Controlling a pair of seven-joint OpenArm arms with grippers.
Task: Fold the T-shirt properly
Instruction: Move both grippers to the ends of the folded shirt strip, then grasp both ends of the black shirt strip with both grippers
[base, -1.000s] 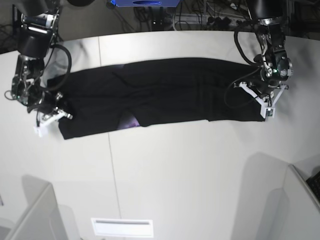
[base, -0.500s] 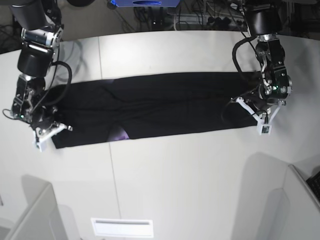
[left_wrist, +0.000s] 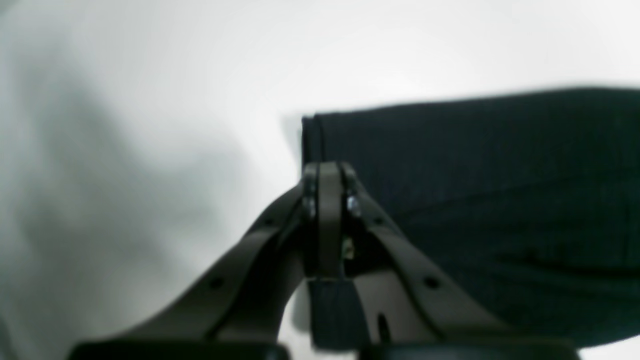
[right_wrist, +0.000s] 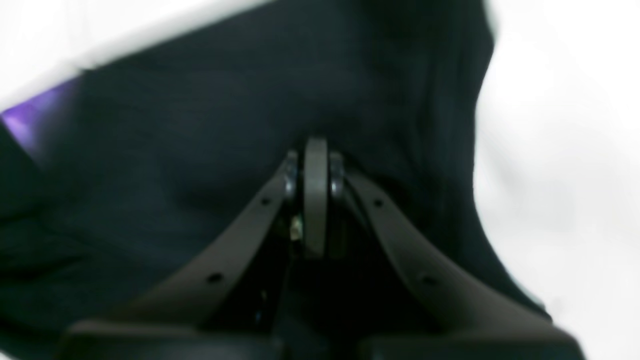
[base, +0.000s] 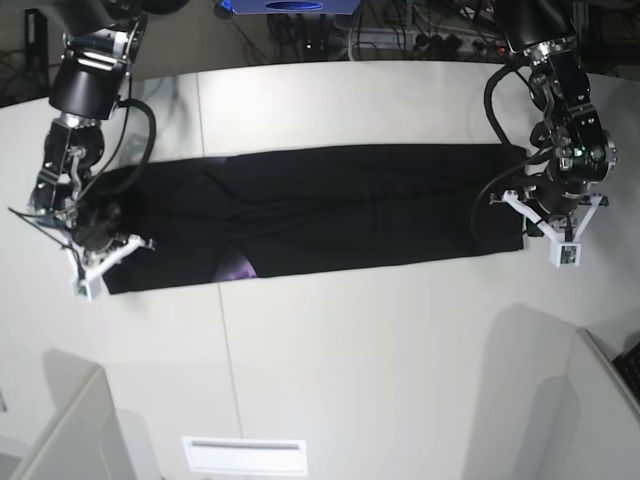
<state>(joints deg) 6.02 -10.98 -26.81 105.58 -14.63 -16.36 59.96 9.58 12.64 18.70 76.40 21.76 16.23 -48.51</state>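
We see the large black cloth T-shirt (base: 330, 208) stretched into a long, flat band across the white table (base: 380, 340), a small purple patch of print (base: 238, 268) peeking at its near edge. Our left gripper (left_wrist: 327, 172) is pinched on one end's hem; our right gripper (right_wrist: 315, 150) is pressed together on the other end.

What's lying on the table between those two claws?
Only the T-shirt, folded into a long black band running from the right claw to the left claw. A small purple patch of print peeks out. The base view shows this.
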